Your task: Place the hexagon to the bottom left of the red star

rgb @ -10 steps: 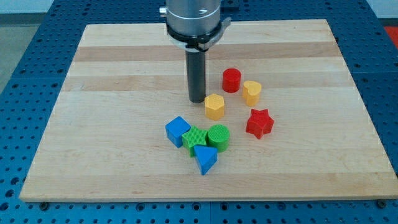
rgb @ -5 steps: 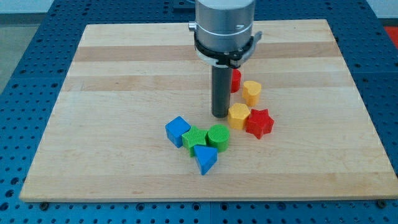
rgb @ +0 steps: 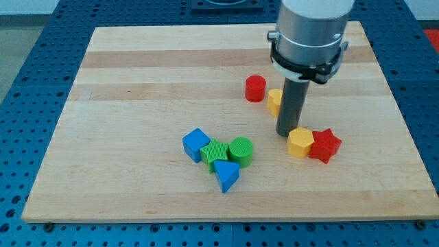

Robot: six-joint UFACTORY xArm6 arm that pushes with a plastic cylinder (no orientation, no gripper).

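There is no pincer in view; the arm ends in a dark rod, and my tip stands on the table touching the upper left of the yellow hexagon. The hexagon sits directly left of the red star, pressed against it. Above the hexagon, a second yellow block is partly hidden behind the rod, with a red cylinder to its left. Well left of the hexagon cluster a blue cube, a green block, a green cylinder and a blue triangle.
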